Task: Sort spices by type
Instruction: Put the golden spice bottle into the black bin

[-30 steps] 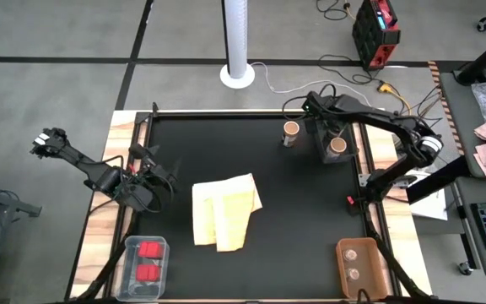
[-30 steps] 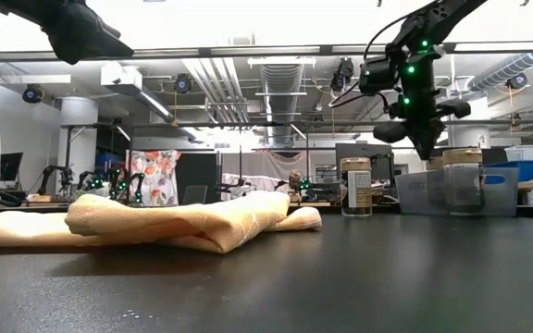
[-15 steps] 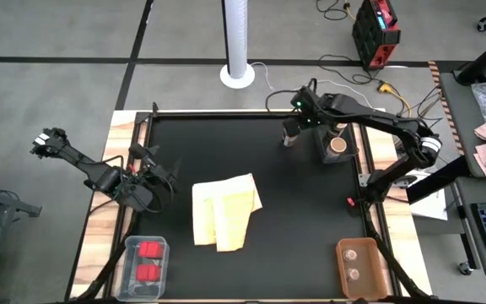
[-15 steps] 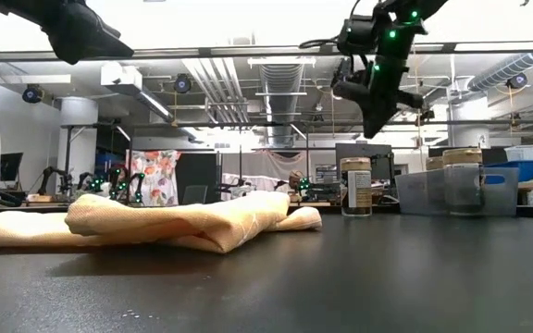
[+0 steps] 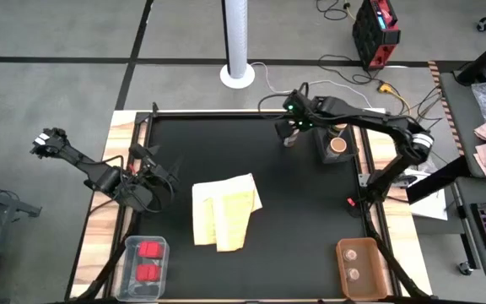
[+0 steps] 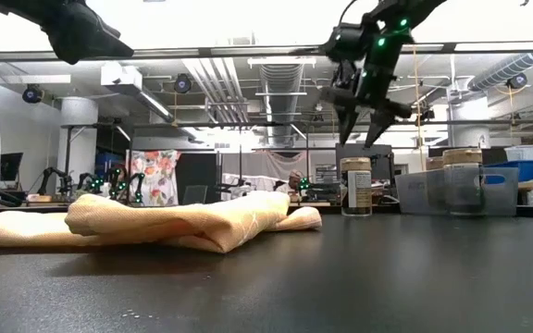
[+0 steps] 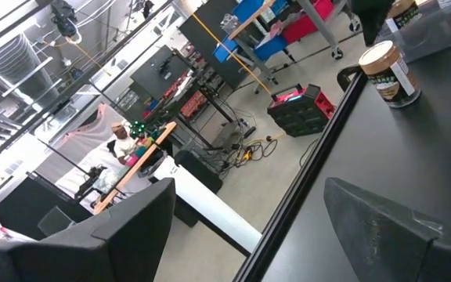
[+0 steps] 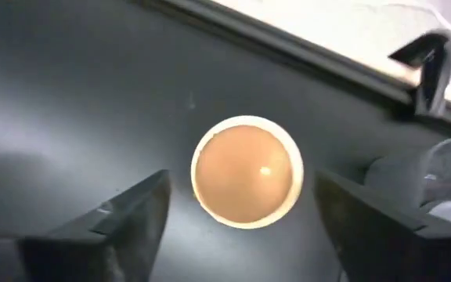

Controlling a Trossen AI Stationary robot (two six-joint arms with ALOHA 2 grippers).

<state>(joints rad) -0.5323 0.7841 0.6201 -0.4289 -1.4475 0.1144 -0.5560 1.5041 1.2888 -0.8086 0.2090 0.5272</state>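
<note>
A short round jar with a tan top (image 6: 355, 186) stands alone on the black table at the far right; it also shows in the right wrist view (image 8: 246, 171). My right gripper (image 6: 359, 137) hangs open just above it, one finger on either side, touching nothing. A second jar (image 5: 337, 145) stands in a clear bin (image 5: 326, 154) beside it. Two red blocks (image 5: 148, 260) lie in a clear tray at the near left. Two pale round ones (image 5: 353, 263) lie in a brown tray at the near right. My left gripper (image 5: 163, 180) waits open at the table's left.
A folded yellow cloth (image 5: 224, 209) lies in the middle of the table. The clear bin's wall (image 6: 493, 190) stands close to the right of the loose jar. The table's far edge (image 8: 304, 55) runs just behind the jar.
My right gripper has gone from above the clear bin toward the table's left edge and now hangs over the loose jar. The jars have stayed where they were.
</note>
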